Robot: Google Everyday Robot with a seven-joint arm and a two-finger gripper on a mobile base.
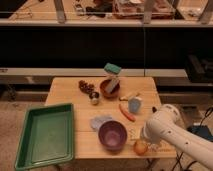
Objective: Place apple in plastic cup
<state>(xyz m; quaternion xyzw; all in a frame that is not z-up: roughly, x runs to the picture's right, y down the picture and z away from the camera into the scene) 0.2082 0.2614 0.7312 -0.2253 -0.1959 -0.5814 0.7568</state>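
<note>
Camera view: your hand [151, 144] spread, mostly hidden under white arm. Apple [141, 147] just beside hand, near worktop [65, 92] edge. Risk: nudge rolls apple off. Plastic cup [135, 105] beyond hand.

tool [153, 146] mostly hidden beneath white robot arm [170, 131], low beside small round yellow-orange apple [141, 147] near front right corner of wooden counter [65, 90]; arm cut off by right edge.

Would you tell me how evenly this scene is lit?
Camera view: warm, even light on the table; dark background behind; the gripper, beside the apple at the near edge, is mostly hidden by the bright white arm.
</note>
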